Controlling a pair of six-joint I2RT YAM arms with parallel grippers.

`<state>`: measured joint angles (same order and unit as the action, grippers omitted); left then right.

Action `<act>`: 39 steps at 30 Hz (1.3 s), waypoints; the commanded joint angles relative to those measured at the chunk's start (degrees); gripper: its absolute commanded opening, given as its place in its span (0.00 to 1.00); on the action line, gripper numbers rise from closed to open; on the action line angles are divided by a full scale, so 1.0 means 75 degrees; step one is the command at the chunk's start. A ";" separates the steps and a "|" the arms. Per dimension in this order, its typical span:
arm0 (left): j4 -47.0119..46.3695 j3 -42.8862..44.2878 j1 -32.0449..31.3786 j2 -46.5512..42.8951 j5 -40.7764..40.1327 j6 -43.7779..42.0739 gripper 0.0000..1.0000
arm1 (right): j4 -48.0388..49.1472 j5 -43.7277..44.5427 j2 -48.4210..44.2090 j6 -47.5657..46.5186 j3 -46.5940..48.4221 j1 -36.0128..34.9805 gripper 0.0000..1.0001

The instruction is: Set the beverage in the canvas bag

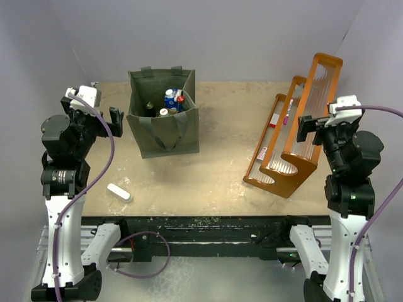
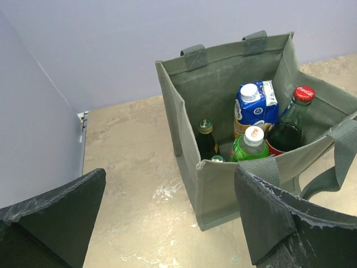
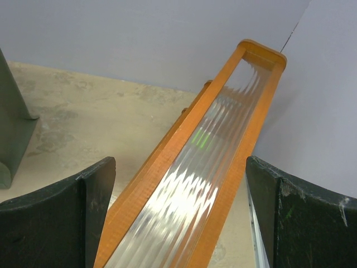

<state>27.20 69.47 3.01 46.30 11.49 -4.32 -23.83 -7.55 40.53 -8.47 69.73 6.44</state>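
Observation:
The dark olive-green canvas bag (image 1: 164, 123) stands upright at the back left of the table, also in the left wrist view (image 2: 223, 184). Inside it stand a blue carton (image 2: 254, 106), a red-capped cola bottle (image 2: 293, 123), a green bottle with a white cap (image 2: 248, 146) and a small dark bottle (image 2: 206, 139). My left gripper (image 1: 112, 121) is open and empty, just left of the bag. My right gripper (image 1: 308, 129) is open and empty above the orange rack.
An orange wooden rack (image 1: 296, 135) with ribbed clear panels stands at the right, also in the right wrist view (image 3: 206, 162). A small white object (image 1: 118, 192) lies near the front left edge. Grey walls close in the back and sides.

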 commanded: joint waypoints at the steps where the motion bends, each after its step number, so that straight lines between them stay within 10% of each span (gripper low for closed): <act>1: -0.0379 -0.0043 0.0056 -0.0014 0.0004 -0.0100 0.99 | 0.0409 -0.0212 0.0103 0.0206 -0.0004 0.0032 1.00; 39: -0.0502 -0.0216 0.0068 0.0000 0.0051 -0.0139 0.99 | 0.0513 -0.0223 0.0013 0.0198 -0.0263 0.0032 1.00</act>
